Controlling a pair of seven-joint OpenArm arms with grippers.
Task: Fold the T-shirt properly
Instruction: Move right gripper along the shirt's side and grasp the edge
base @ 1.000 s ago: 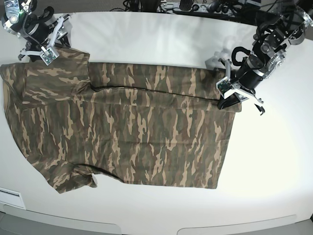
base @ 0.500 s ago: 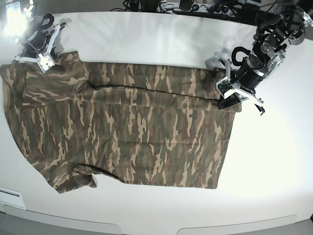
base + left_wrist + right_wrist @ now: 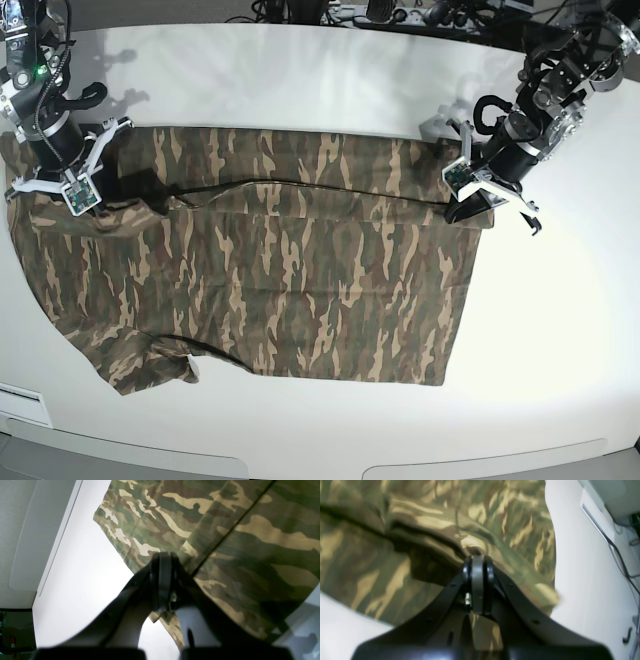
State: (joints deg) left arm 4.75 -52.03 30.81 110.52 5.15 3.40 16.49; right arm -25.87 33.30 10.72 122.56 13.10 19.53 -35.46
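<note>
The camouflage T-shirt (image 3: 300,280) lies spread flat on the white table (image 3: 560,330), its far long edge folded over toward the front. On the base view's right, my left gripper (image 3: 468,208) is shut on the T-shirt's right edge, at the end of the fold line. The left wrist view shows its jaws (image 3: 163,557) pressed together on the T-shirt (image 3: 225,530) at the fold line. At the far left, my right gripper (image 3: 72,195) is shut on the fabric near the sleeve. In the right wrist view its jaws (image 3: 477,558) pinch a bunched ridge of the T-shirt (image 3: 420,517).
Cables and equipment (image 3: 400,15) line the table's back edge. A white panel (image 3: 20,405) sits below the front left corner. Bare white tabletop lies to the right of the shirt and along the front.
My right gripper came down from the back left corner, shut on the shirt's upper left part and drew it toward the front. The left gripper has stayed shut in place.
</note>
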